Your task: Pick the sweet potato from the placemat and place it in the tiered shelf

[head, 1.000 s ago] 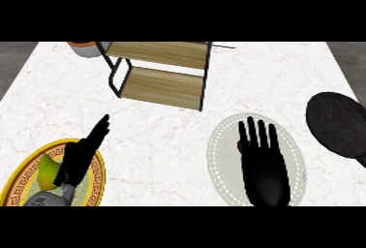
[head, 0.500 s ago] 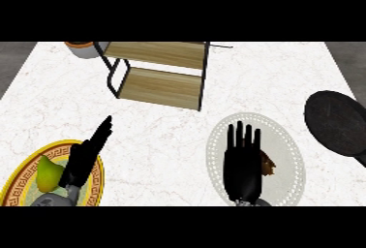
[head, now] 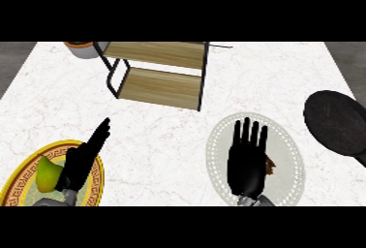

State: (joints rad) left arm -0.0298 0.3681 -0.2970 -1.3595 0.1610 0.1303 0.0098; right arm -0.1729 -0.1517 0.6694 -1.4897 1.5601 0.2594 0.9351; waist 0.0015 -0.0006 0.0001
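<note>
Not yet grasped: right hand (head: pixel 247 162) fingers (head: pixel 247 130) straight above placemat (head: pixel 288 145), sweet potato (head: pixel 270 166) just beside; shelf (head: pixel 159 72) well beyond fingertips.

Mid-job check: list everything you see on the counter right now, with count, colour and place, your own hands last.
Tiered shelf: one, black frame with wooden boards, far centre of the counter.
Placemat: one, white and round with a dotted rim, near right, under the right hand.
Sweet potato: one, brown, on the placemat, mostly hidden by the right hand.
Plate: one, yellow with a patterned rim, near left.
Pear-like fruit: one, green, on the plate.
Pan-like round object: one, dark, right edge.
Pot: one, orange and grey, far left, partly cut off.
Counter: one, white marble.
Left hand: black, open, over the plate.
Right hand: black, open, flat over the placemat.
</note>
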